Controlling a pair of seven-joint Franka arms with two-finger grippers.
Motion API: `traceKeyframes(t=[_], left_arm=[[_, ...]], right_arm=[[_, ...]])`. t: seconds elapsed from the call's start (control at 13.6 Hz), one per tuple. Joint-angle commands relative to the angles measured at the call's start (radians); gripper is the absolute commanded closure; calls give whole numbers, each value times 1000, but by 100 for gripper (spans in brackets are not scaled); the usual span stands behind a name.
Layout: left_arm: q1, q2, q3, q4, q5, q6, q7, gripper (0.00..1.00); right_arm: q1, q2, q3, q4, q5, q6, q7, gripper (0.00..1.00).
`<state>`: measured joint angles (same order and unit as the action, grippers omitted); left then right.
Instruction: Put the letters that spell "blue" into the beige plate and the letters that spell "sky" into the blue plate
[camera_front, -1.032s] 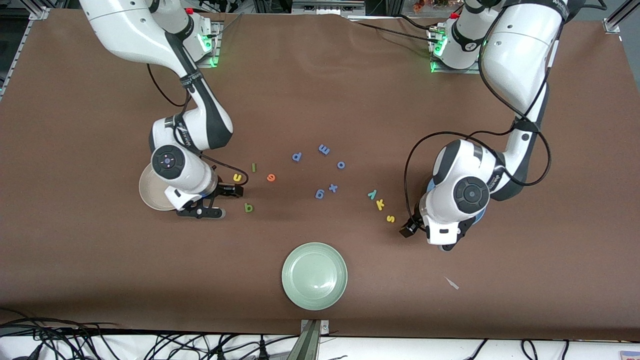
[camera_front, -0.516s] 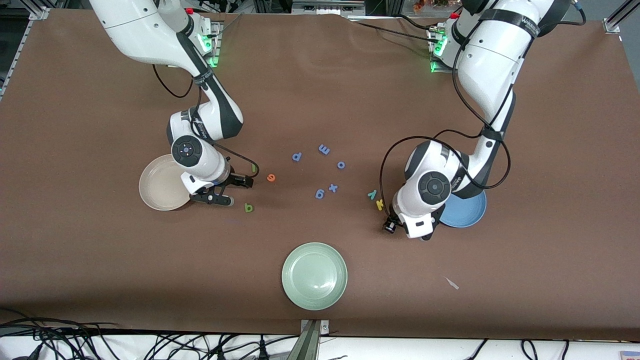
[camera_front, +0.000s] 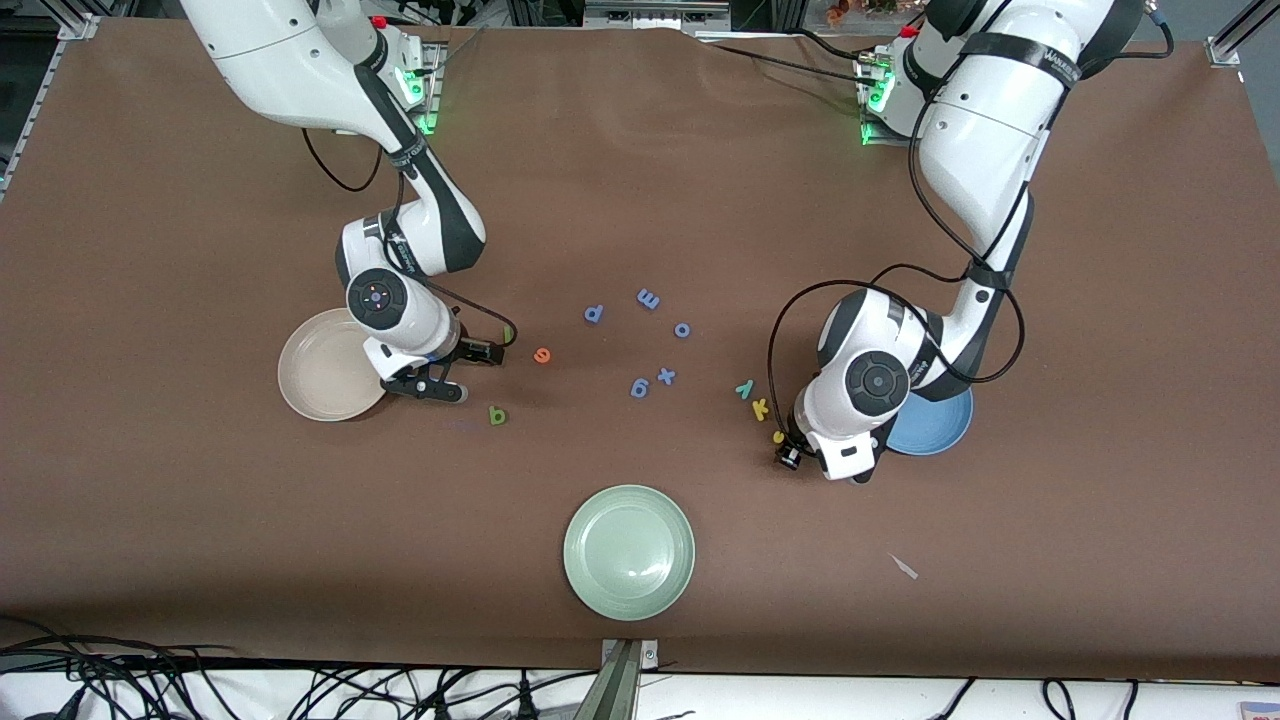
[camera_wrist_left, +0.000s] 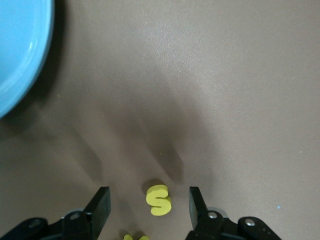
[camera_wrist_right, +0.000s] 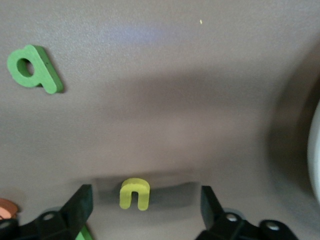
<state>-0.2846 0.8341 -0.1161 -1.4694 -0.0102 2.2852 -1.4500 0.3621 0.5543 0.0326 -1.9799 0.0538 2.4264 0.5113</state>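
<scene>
The left arm's wrist covers only the upper-left part of the blue plate (camera_front: 945, 428), the rest of it showing. Yellow u (camera_wrist_right: 135, 194) is totally hidden under the right arm in the front view, and the green l (camera_front: 508, 334) barely shows.

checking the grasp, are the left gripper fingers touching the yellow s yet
Apart. The left wrist view shows the yellow s lying on the table between the left gripper's open fingers, bare brown cloth on both sides.

Front camera high, facing both bases across table (camera_front: 640, 180). Wrist cameras close, looking down past own fingers; all share tabletop.
</scene>
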Motion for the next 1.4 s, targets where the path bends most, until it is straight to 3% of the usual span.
traceKeyframes(t=[0.0, 0.22, 0.37, 0.44, 0.66, 0.81, 1.11, 1.33], left_arm=[[-4, 6, 3, -3, -11, 22, -7, 33], [-15, 19, 3, 0, -11, 31, -7, 39], [-15, 19, 3, 1, -11, 31, -7, 59], [-16, 20, 3, 1, -11, 31, -7, 63], [-12, 17, 3, 4, -11, 31, -6, 90], [-5, 8, 3, 6, -11, 30, -7, 93], [27, -76, 9, 3, -10, -102, 74, 99], [93, -165, 9, -78, -8, -179, 250, 99]], right_arm=[[-5, -22, 9, -27, 12, 13, 4, 25], [-5, -14, 21, -23, 14, 14, 4, 51], [-6, -11, 23, -23, 12, 14, 4, 66], [-6, -8, 23, -20, 12, 16, 4, 73], [-6, -8, 23, -11, 12, 13, -2, 92], [-12, -13, 21, 21, 12, -19, -11, 96], [-67, -24, 9, 162, 14, -259, -130, 96], [-130, -37, -6, 174, 11, -300, -281, 95]])
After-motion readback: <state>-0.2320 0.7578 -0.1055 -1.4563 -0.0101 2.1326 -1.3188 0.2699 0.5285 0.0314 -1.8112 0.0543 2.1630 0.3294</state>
